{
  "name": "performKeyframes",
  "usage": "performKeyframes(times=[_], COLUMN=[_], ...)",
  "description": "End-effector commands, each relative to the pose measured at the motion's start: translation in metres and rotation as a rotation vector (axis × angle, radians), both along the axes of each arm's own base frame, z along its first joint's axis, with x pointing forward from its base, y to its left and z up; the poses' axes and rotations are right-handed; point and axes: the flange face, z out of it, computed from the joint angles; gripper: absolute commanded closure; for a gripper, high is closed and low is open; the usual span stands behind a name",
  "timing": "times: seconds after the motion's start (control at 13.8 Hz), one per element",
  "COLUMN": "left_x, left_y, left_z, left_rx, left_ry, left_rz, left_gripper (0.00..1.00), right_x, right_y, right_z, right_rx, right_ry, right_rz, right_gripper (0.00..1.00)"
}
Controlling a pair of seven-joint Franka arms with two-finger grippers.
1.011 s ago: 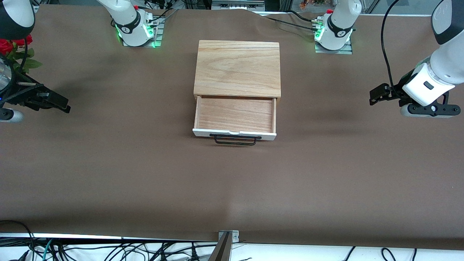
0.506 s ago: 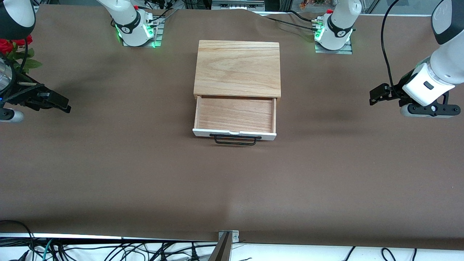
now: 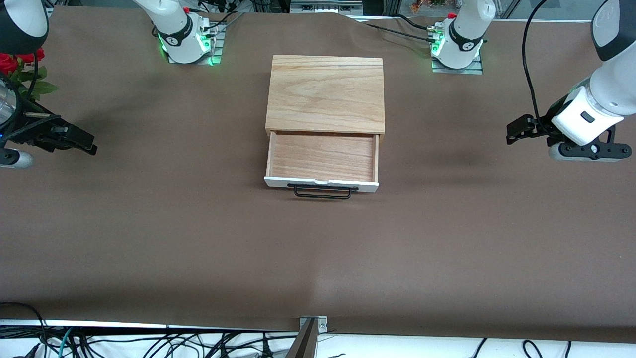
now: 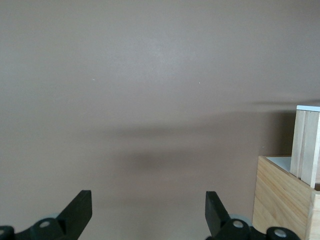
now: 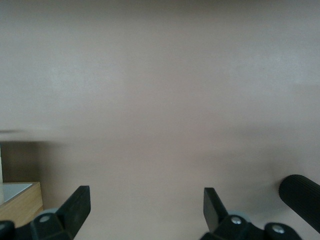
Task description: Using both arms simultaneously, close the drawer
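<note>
The drawer (image 3: 322,158) is pulled out of the light wooden box (image 3: 326,93) at mid-table, toward the front camera; it is empty, with a white front panel (image 3: 321,183) and a black bar handle (image 3: 322,192). The box corner (image 4: 282,197) and the drawer's side (image 4: 306,142) show in the left wrist view, and a box corner (image 5: 17,202) in the right wrist view. My left gripper (image 3: 514,130) hangs open and empty over the table at the left arm's end. My right gripper (image 3: 82,142) hangs open and empty at the right arm's end. Both are well apart from the drawer.
Red flowers (image 3: 15,62) with green leaves stand at the right arm's end of the table. The arm bases (image 3: 186,40) (image 3: 459,44) sit at the edge farthest from the front camera. A brown cloth (image 3: 318,248) covers the table.
</note>
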Motion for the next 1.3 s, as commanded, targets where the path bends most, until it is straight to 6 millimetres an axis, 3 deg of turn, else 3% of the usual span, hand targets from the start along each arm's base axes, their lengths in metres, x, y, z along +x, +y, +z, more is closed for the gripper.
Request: performKeyframes(times=[0.0,0.65,0.72,0.94,1.23], left_x=[0.008,0.008,0.009,0.012,0.038], left_y=[0.0,-0.009,-0.01,-0.017,-0.061], left_z=[0.0,-0.009,-0.01,-0.017,-0.052], left_rx=[-0.01,-0.005,-0.005,-0.026,-0.103], left_ry=[0.019,0.037,0.039,0.05,0.002], left_rz=[-0.009,-0.036,-0.037,-0.032,-0.059], left_gripper=[0.0,0.0,0.0,0.0,0.0], right_x=[0.003,0.007,0.01,0.019,0.039], right_y=[0.002,0.007,0.019,0.083,0.154], right_z=[0.005,-0.003,-0.011,-0.03,-0.089], right_rx=[0.011,0.021,0.025,0.026,0.1], right_ry=[0.0,0.008,0.017,0.004,-0.005], right_rz=[0.015,0.011,0.018,0.114,0.185], right_gripper=[0.0,0.0,0.0,0.0,0.0])
